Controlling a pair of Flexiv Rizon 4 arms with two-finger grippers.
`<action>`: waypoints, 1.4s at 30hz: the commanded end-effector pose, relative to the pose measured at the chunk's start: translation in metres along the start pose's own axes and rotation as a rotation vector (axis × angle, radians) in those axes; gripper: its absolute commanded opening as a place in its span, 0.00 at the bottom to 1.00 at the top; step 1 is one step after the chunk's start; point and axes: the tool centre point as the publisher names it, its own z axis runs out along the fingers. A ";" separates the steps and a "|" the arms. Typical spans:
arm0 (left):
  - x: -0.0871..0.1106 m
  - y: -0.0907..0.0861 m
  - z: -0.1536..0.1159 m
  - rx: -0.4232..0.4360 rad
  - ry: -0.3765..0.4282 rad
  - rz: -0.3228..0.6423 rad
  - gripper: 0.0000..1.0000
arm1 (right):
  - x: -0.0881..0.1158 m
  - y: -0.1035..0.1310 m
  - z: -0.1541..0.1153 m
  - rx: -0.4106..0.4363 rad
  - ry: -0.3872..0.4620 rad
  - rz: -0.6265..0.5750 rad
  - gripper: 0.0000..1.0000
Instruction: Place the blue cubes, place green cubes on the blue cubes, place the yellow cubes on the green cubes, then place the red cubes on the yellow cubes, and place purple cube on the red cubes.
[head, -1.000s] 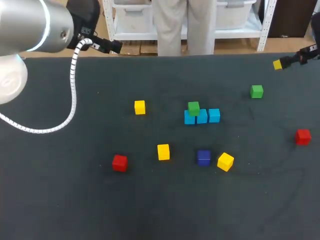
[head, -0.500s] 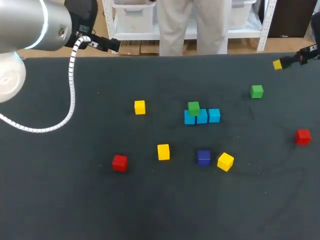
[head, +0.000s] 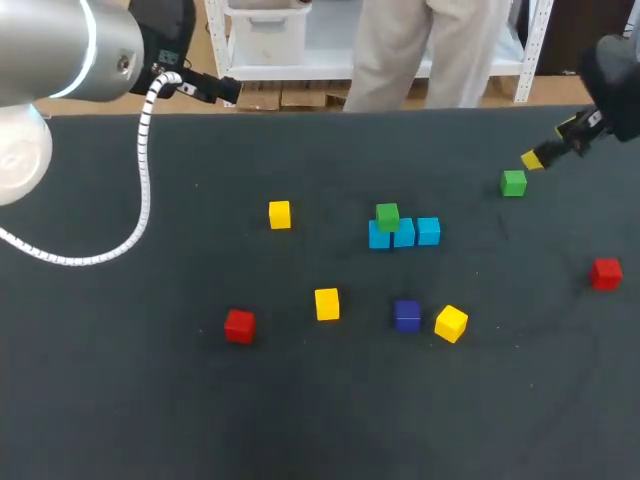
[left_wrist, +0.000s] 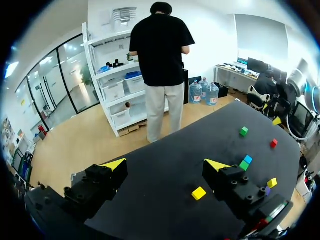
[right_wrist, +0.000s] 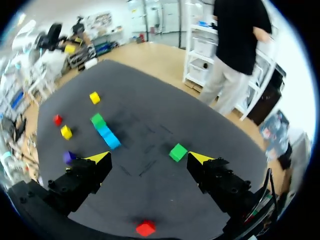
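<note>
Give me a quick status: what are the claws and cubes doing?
Left gripper open, empty. Right gripper open, loose green cube just ahead, untouched. Stacked green cube sits on blue row. Nothing between gripper and cube.

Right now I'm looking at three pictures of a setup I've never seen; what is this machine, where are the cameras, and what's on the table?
This is a two-armed robot at a dark table. The flat picture looks down from above; each round one comes from a camera on an arm's wrist. The left end effector and right end effector, two yellow-tipped fingers each, are open and empty. On the table: a row of three small blue cubes with a stacked green cube on one end, a loose green cube, three yellow cubes, two red cubes and one purple cube.
</note>
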 end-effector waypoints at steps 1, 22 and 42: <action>0.000 0.001 0.000 0.003 0.000 0.001 1.00 | -0.006 -0.017 0.007 -0.012 0.189 -0.243 1.00; 0.000 0.001 0.000 0.003 0.000 0.001 1.00 | 0.000 -0.044 0.088 -0.159 0.535 -0.879 1.00; 0.000 0.001 0.000 0.003 0.000 0.001 1.00 | 0.028 -0.062 0.116 -0.222 0.603 -0.840 1.00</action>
